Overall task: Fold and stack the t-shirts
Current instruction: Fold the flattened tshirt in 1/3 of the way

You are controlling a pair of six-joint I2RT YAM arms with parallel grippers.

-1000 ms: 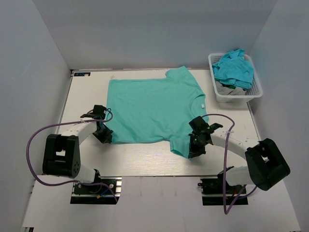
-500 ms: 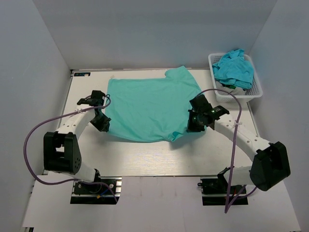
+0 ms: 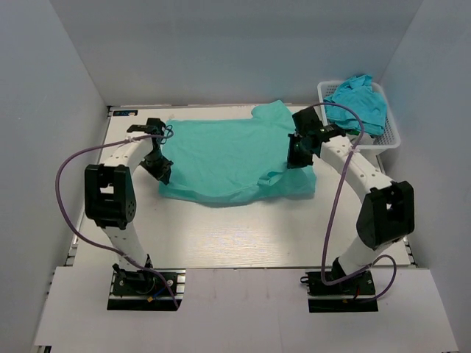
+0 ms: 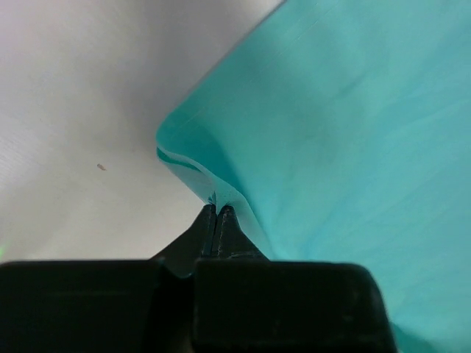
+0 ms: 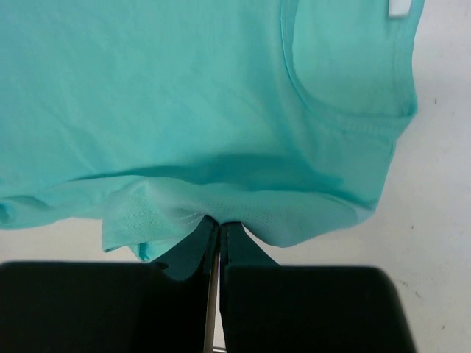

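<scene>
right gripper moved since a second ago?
Yes. The right gripper moved toward the far side of the table, ending level with the basket, carrying the t-shirt hem with it.

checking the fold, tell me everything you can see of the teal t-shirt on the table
The t-shirt is plain thin teal-green fabric, short-sleeved, with a stitched collar band and a small white neck label. It lies across the middle of the white table, its near part lifted and doubled back over the rest, a soft fold along the near side. The left claw is shut on one raised corner, the right claw on a bunched edge near the collar. Nothing else touches it.
</scene>
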